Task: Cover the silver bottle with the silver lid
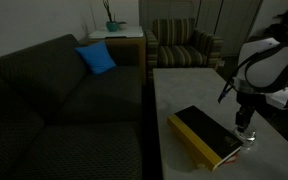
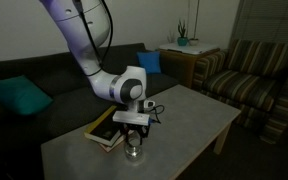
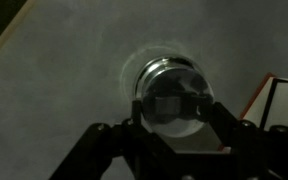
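Observation:
In the wrist view a round shiny silver lid point(image 3: 174, 95) sits between my gripper's point(image 3: 176, 108) two dark fingers, which touch its left and right edges. A faint round rim shows just beyond the lid, so the silver bottle appears to be directly beneath it and mostly hidden. In both exterior views the gripper point(image 1: 246, 128) point(image 2: 134, 138) points straight down over a small silver cylinder, the bottle point(image 1: 249, 139) point(image 2: 134, 153), which stands on the grey table point(image 2: 189, 115). I cannot tell whether the lid rests on the bottle or hovers just above it.
A yellow-and-black book point(image 1: 204, 136) point(image 2: 104, 132) lies on the table right beside the bottle, and the red-edged corner of a book beneath it shows in the wrist view point(image 3: 274, 100). A dark sofa point(image 1: 54, 100) with blue cushions runs along the table. A striped armchair point(image 1: 184, 45) stands beyond.

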You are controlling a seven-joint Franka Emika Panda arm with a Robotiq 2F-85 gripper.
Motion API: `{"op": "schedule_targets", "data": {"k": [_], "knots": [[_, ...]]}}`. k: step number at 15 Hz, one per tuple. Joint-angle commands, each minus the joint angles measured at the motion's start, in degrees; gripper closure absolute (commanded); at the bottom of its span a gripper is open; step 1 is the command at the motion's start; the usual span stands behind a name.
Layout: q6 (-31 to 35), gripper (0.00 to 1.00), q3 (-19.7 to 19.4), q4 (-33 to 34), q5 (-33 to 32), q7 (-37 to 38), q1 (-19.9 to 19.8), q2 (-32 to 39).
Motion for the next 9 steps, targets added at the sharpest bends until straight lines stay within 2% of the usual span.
{"op": "schedule_targets", "data": {"k": [1,9], "knots": [[-2.55,0.56,0.25,2.3,1.14,-0.97,-0.2,1.44],[-1.21,0.56,0.04,4.53,2.37,0.54,-0.56,3.92]]}}
